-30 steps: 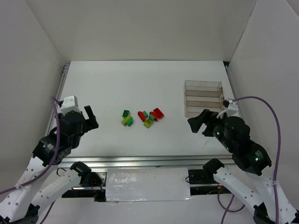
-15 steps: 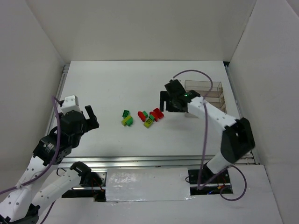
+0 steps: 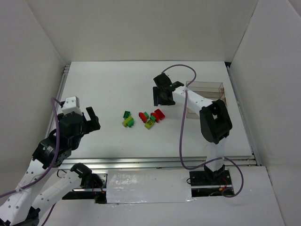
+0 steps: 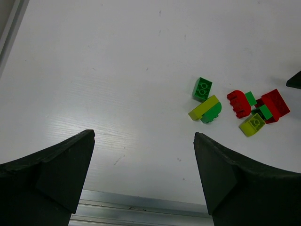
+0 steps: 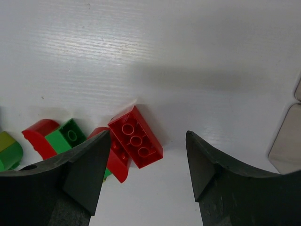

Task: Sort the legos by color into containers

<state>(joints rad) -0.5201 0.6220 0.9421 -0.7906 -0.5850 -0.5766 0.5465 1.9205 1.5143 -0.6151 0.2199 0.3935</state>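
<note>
Table [image 3: 117, 84], red lego [image 5: 135, 136] below right gripper [image 5: 147, 133] (ungripped)

Red lego [image 5: 136, 136]: smooth glossy plastic, studs catching light. Tray [image 3: 205, 84]: clear, smoky plastic, see-through walls. Table [image 4: 108, 61]: white, matt, fine ribbed grain under your cameras. Left gripper [image 4: 144, 135] fingers [image 4: 51, 174]: matt black plastic. Near rail [image 4: 141, 207]: brushed metal.
</note>
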